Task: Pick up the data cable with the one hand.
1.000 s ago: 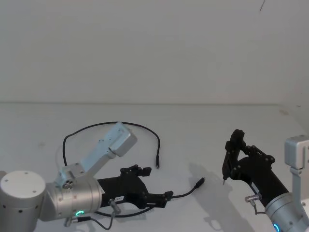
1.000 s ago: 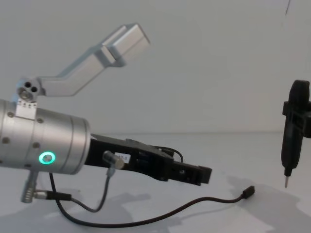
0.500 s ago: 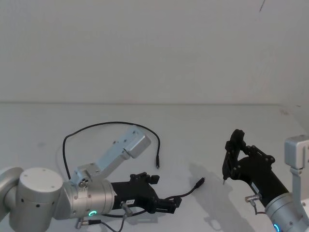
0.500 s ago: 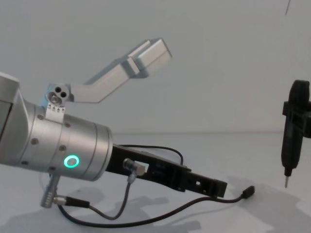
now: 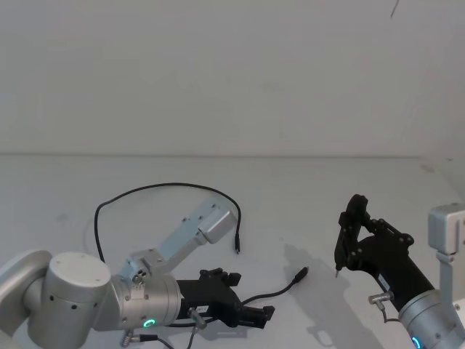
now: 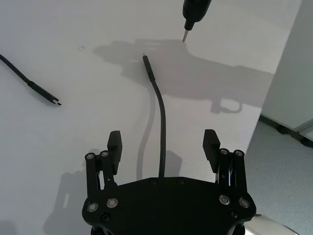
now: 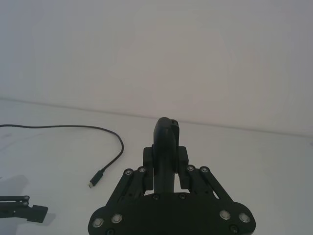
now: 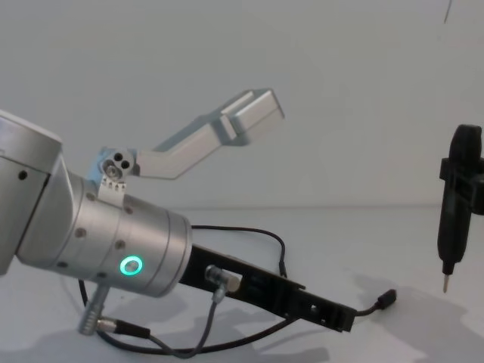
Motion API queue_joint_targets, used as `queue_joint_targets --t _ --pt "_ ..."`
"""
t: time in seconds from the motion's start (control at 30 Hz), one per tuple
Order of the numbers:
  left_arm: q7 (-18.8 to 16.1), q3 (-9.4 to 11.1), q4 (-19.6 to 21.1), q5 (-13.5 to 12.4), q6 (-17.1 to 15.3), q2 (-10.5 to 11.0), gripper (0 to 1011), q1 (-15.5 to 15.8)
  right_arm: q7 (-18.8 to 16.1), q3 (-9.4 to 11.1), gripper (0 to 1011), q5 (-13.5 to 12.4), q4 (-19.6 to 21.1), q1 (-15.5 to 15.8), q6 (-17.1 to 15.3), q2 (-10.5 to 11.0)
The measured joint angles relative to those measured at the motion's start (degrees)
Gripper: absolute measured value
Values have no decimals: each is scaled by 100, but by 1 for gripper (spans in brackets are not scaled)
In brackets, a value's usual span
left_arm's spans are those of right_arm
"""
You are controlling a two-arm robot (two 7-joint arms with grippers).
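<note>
**A:** What's at the near left?

**B:** The left gripper [image 5: 251,296], low over the white table [image 5: 363,189] and pointing right. Its two fingers [image 6: 115,144] are spread wide and pinch nothing.

**A:** And the data cable [image 5: 156,187]?

**B:** It lies on the table. From the left it arcs round the far side of that arm, and one plug lies just beyond the gripper. The other stretch runs under the gripper's palm and out between the spread fingers, touching neither. It ends in a plug farther right, near the table's middle.

**A:** Does the left wrist view agree?

**B:** Yes, the cable sits about midway in the gap there.

**A:** What's on the right?

**B:** The right gripper [image 5: 352,234], raised at the near right. It is pressed together on a slim dark tool [image 8: 452,219]. The tool's pale tip points down at the table, right of the cable's plug.
</note>
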State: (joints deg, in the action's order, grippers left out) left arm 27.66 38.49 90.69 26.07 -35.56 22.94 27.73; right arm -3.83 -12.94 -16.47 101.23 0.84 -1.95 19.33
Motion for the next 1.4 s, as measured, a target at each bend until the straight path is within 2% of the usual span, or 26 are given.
queue_joint_targets --t 0.27,0.43,0.67,0.7,0.73,0.8,0.87,0.93,1.0,1.03,1.07,1.33,1.4 --pt "-29 106 -128 -37 -8 -53 1000 82 0 0 279 0 0 0 0 0" --pt "-38 143 -175 -48 -5 -74 918 112 0 0 279 0 0 0 0 0" --pt "-44 173 -213 -59 0 -90 717 137 0 0 279 0 0 0 0 0" --pt "-45 174 -216 -59 1 -91 659 138 0 0 279 0 0 0 0 0" --pt "-45 179 -221 -60 1 -94 659 141 0 0 279 0 0 0 0 0" --pt "-46 185 -226 -62 2 -96 598 145 0 0 279 0 0 0 0 0" --pt "-48 190 -231 -63 3 -98 513 150 0 0 279 0 0 0 0 0" --pt "-48 193 -234 -64 4 -100 483 151 0 0 279 0 0 0 0 0" --pt "-50 197 -239 -66 5 -101 371 155 0 0 279 0 0 0 0 0" --pt "-51 198 -240 -66 5 -102 371 155 0 0 279 0 0 0 0 0" --pt "-52 199 -242 -67 6 -102 310 156 0 0 279 0 0 0 0 0" --pt "-54 206 -249 -70 10 -105 67 160 0 0 279 0 0 0 0 0" --pt "-54 207 -250 -71 10 -106 39 161 0 0 279 0 0 0 0 0"
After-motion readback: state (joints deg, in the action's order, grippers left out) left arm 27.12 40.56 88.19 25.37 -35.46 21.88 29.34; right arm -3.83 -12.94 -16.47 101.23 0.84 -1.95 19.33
